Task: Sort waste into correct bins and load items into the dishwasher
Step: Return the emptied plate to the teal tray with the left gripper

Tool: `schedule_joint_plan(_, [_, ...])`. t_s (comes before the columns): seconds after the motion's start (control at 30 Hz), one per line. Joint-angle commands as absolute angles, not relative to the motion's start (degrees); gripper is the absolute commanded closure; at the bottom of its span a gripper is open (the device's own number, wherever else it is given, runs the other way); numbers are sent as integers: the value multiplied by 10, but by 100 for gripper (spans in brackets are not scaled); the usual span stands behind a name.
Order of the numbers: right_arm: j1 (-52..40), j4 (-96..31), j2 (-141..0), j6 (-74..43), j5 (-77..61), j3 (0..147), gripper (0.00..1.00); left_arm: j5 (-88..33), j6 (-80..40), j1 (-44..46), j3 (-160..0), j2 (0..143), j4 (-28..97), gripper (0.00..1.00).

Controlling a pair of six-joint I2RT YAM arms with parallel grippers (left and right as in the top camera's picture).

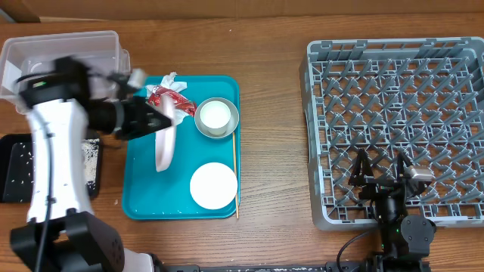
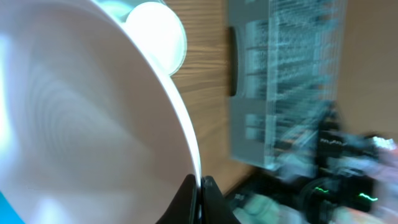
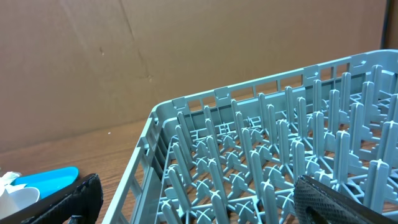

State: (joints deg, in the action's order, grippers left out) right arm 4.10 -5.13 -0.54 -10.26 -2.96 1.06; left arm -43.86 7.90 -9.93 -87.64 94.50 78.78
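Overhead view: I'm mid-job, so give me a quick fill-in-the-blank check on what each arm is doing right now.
1. The left gripper is ____ on the rim of the large pale pink round plate, which is tilted on edge.
2. The right gripper hangs with its jaws ____ above the large square grey plastic dish rack.
3. The small shiny red wrapper lies on the ____ serving tray.

Missing words: shut; open; teal.

Robot lab bench: wooden table (image 1: pixel 272 113), cardboard backdrop (image 3: pixel 124 56), dish rack (image 1: pixel 393 113).
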Motion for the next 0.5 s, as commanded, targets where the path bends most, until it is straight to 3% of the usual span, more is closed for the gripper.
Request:
schedule_joint_plan(0.0, [43,-47,-2,-100,-26,5,0,-239,-83,-27,-862,935,757,96])
schedule_joint_plan(0.13, [43,-47,-2,-100,-26,5,0,-121,-171,52,-851,935,728,96])
schedule_joint_plan(0.47, [43,-47,-2,-100,-26,5,0,-45,-266,150,-763,941,674,96])
